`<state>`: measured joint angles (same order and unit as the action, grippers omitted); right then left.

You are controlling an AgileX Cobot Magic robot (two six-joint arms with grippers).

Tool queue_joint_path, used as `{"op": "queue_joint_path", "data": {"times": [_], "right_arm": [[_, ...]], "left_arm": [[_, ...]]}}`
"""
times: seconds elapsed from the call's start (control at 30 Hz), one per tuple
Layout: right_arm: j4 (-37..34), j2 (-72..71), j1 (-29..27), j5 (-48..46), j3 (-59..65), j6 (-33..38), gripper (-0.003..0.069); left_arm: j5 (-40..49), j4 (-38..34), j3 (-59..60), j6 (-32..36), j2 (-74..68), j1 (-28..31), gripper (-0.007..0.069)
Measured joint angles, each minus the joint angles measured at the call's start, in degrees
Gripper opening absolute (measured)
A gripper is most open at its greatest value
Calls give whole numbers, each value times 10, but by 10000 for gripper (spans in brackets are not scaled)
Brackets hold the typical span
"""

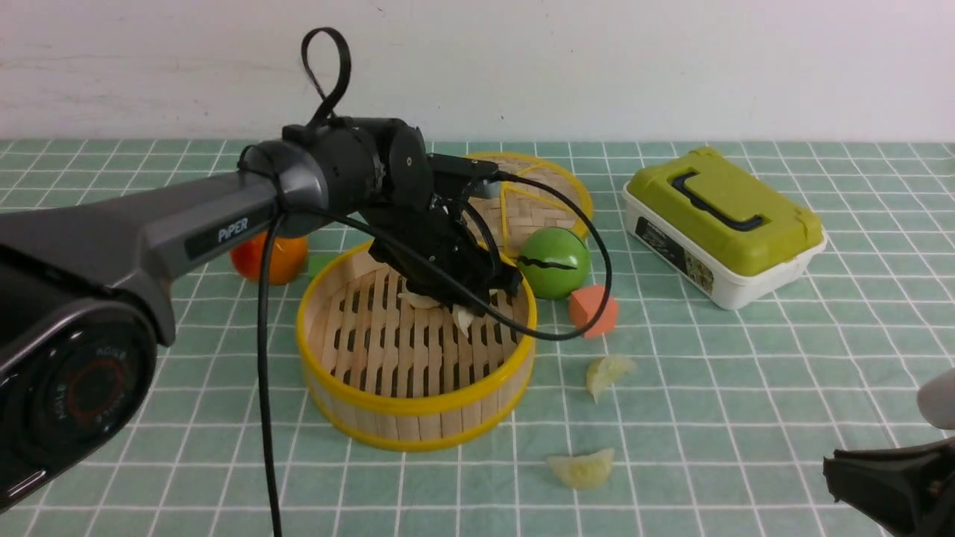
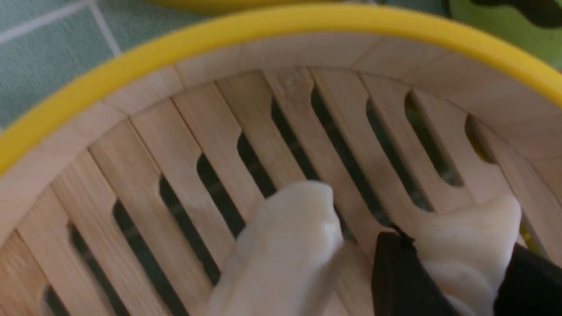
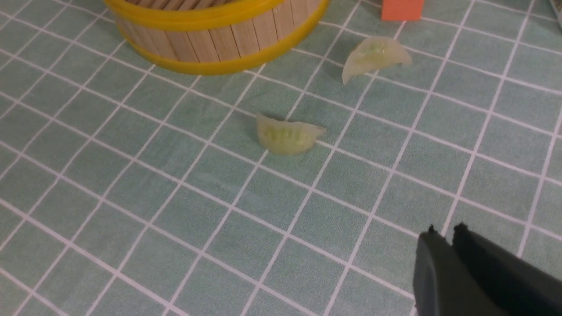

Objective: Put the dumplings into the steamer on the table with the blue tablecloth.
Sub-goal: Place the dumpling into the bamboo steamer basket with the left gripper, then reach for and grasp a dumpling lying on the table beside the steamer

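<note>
Left claw (image 1: 470, 298) is seen clamped on 1 white dumpling (image 2: 465, 245) low inside the steamer (image 1: 418, 406), so placement is judged underway and opening is called for next.

A robot-testing lab bench: a bare white wall (image 1: 671, 67) behind the desk's far edge (image 1: 746, 145), a gridded blue tablecloth (image 1: 746, 388), a PIPER-branded arm (image 1: 186, 224).

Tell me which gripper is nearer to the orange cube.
Left. The left gripper sits inside the steamer, jaws shut on a white dumpling, just across the rim from the orange cube. The right gripper is far off, near right.
</note>
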<state>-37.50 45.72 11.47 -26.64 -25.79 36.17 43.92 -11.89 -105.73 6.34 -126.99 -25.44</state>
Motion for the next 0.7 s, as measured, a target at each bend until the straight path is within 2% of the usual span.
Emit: {"op": "queue_joint_path", "data": {"times": [0.07,0.3,0.43,0.53,0.7], "right_arm": [[0,0,0,0,0,0,53],[0,0,0,-1,0,0,59],[-8,0,0,-15,-1,-1,73],[-9,1,0,-35,-9,-8,105],[-13,59,0,-85,-79,-45,218]], "left_arm": [[1,0,-5,7,0,-1,220],[23,6,-7,9,0,-2,407],[89,26,-40,-23,5,-3,437],[153,43,-77,-59,31,-4,393],[225,90,-139,-78,168,-5,143]]}}
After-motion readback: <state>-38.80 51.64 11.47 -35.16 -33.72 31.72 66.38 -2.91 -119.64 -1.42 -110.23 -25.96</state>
